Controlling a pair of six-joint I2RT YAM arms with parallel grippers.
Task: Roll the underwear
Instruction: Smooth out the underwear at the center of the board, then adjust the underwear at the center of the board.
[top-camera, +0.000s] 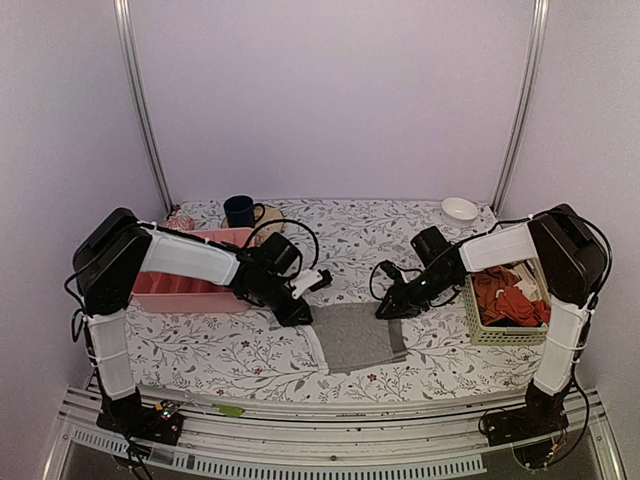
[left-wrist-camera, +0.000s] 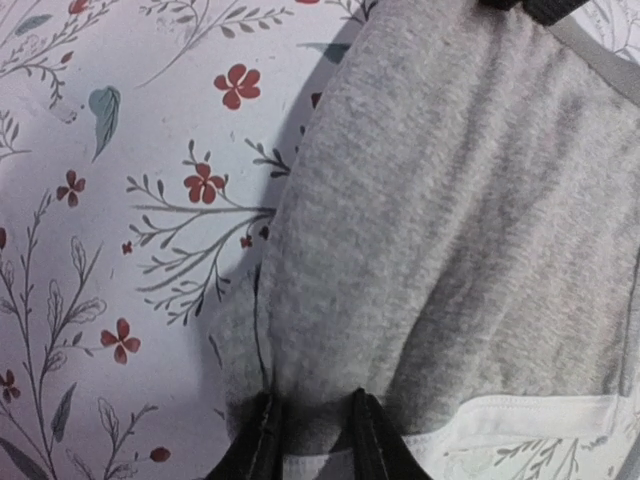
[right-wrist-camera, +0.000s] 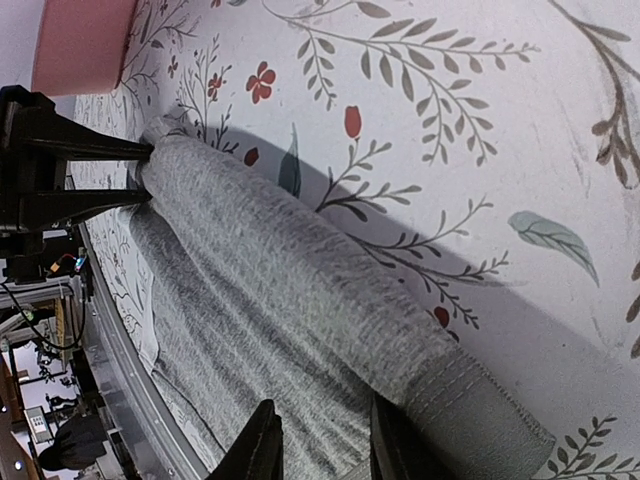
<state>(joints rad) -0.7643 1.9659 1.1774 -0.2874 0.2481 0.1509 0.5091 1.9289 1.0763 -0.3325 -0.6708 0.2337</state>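
Underwear (top-camera: 355, 338): I see it lying on the floral table (top-camera: 200, 345), near the front edge and between the arms. Its far edge is curled into a low roll.
Left gripper (left-wrist-camera: 315, 420): at the roll's left end, fingers clamped on grey cloth that bunches between them.
Right gripper (right-wrist-camera: 320, 430): at the waistband end, fingers straddling cloth; I cannot tell whether they pinch it.
Mid-table: pink tray (top-camera: 190, 300) on the left, basket (top-camera: 500, 338) of orange-red garments on the right.
Back wall: dark mug (top-camera: 239, 211), white bowl (top-camera: 459, 210).

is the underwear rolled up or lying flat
Partly rolled: one edge of the underwear is turned over into a thick roll, the rest lies flat on the table.
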